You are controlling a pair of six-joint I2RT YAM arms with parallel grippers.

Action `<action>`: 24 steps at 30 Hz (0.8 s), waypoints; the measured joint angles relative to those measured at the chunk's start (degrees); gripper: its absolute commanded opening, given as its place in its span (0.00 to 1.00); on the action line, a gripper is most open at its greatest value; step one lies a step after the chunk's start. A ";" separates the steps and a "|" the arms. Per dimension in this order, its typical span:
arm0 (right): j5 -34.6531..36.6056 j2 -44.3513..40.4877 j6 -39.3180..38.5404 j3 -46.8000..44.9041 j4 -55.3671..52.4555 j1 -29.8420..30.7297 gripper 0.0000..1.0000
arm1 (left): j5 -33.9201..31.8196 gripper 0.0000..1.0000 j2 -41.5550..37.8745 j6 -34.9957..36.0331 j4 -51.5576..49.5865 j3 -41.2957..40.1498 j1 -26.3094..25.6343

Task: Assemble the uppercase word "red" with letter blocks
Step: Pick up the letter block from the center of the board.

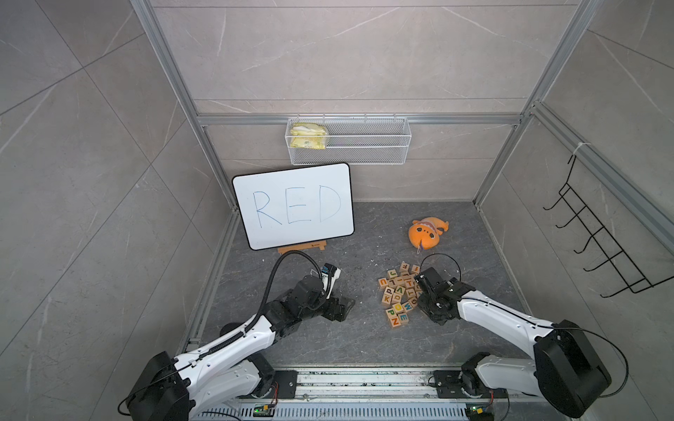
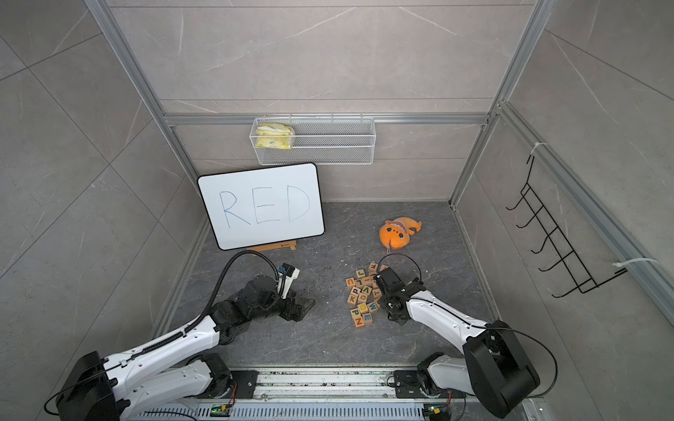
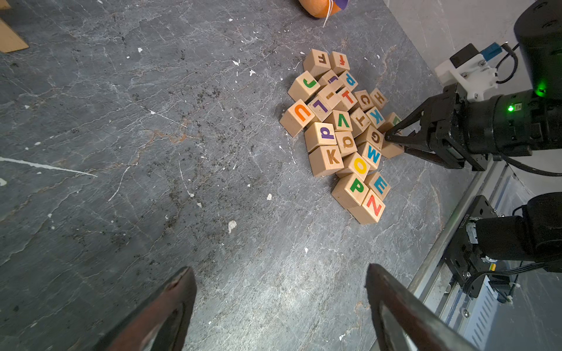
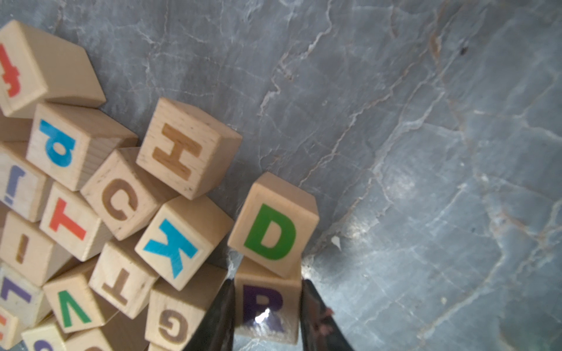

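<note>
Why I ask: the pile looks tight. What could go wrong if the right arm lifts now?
The right gripper is shut on the R block, and the green D block seems to lean on it: lifting may tumble the D. The brown G block sits close beside the gripper and may get dragged.

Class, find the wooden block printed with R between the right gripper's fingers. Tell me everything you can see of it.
The light-wood cube with a dark purplish R sits at the rim of the block pile on the grey marbled tabletop, R face up, glare on the letter. The right gripper is shut on it, clamping two opposite sides. The tilted light-wood cube with a green D seems to rest on its edge farthest from the wrist.
</note>
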 measured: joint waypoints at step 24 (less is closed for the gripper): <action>-0.46 -4.31 -22.10 16.00 -5.05 7.28 0.22 | -7.39 0.92 -6.49 1.75 -38.05 26.71 3.63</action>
